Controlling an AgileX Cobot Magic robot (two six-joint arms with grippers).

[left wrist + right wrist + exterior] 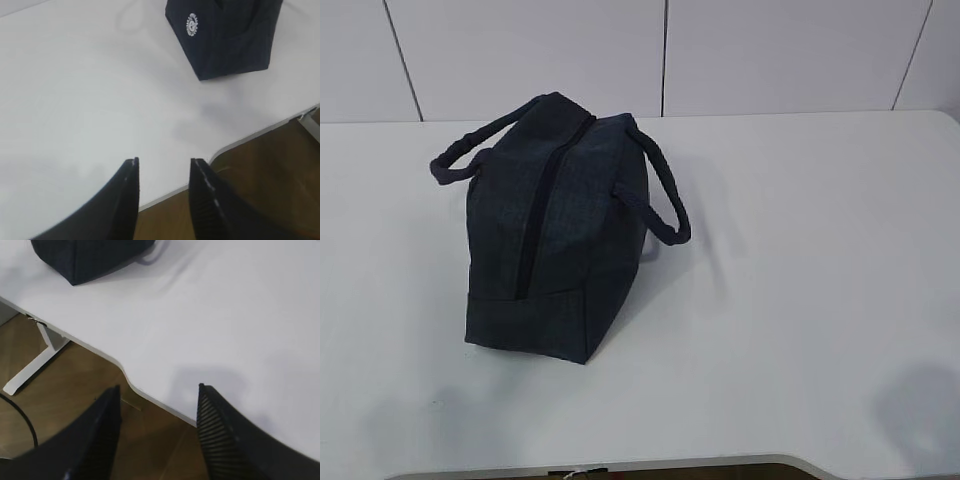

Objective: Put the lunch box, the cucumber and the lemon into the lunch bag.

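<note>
The dark navy lunch bag [560,225] stands on the white table [800,300], left of centre, with its top zipper closed and both loop handles hanging to the sides. Its lower end also shows in the left wrist view [227,35] and in the right wrist view [90,257]. The lunch box, the cucumber and the lemon are out of view. My left gripper [164,161] is open and empty above the table's front edge. My right gripper [159,387] is open and empty over the front edge, right of the bag. Neither arm shows in the exterior view.
The table's front edge has a curved cut-out [125,372]. Below it are a wooden floor [75,370] and a white table leg [35,365]. A white wall [665,55] stands behind the table.
</note>
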